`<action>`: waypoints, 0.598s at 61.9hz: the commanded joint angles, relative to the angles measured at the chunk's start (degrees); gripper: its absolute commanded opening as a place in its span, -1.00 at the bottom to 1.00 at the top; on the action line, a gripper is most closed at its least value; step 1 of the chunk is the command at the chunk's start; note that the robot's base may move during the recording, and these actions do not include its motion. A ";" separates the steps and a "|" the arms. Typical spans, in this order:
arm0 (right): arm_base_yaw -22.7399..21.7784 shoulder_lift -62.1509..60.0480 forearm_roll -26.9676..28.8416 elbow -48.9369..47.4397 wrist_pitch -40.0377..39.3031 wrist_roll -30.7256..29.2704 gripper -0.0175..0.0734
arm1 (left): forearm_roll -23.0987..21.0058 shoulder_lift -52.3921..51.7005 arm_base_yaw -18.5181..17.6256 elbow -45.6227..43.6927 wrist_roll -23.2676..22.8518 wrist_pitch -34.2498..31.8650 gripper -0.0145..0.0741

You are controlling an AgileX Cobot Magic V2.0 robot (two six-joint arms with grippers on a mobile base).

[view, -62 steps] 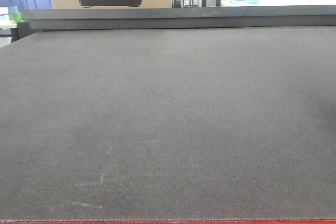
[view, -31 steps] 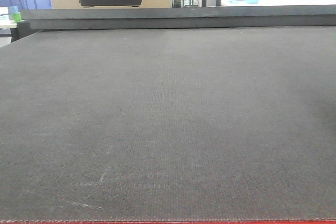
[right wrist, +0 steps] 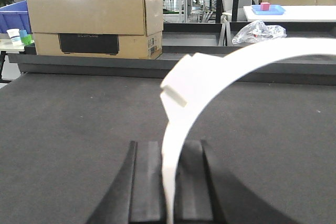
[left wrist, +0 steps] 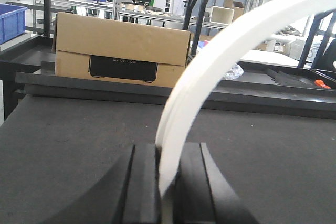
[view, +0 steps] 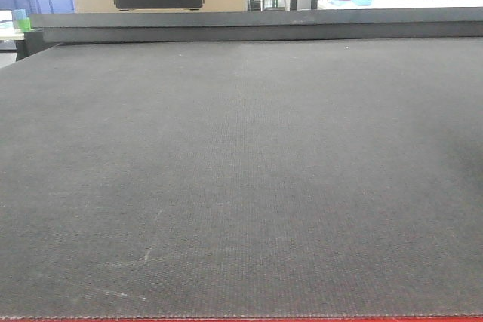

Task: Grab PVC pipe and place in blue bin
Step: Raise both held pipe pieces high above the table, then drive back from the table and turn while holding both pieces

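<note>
Holding nothing, the left end effector (left wrist: 168,150) has a white curved piece close in front of its camera. The right end effector (right wrist: 168,148) is also holding nothing, with a similar white piece close in front of its camera. Both pieces are rising ahead and to the right. I cannot tell whether either is the PVC pipe, and none is lying on the counter (view: 241,186). The blue bin (left wrist: 10,22) is sitting far ahead-left, beside the cardboard box (left wrist: 121,51). Doing the carry well is likely calling for gripping firmly, lifting clear of the box and swinging left slowly.

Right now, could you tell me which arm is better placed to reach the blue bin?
Left, probably: both wrist views show the blue bin far left beyond the mat; no pipe is visible on the counter.
</note>
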 commanded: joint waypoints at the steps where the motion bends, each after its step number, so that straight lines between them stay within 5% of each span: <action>1: -0.03 -0.30 -0.67 0.11 -1.60 -0.34 -0.96 | -0.02 -0.31 -0.30 0.03 -0.06 -1.74 -0.92; 37: -0.03 -0.30 -0.67 0.11 -1.60 -0.34 -0.96 | -0.02 -0.31 -0.30 0.03 -0.06 -1.74 -0.92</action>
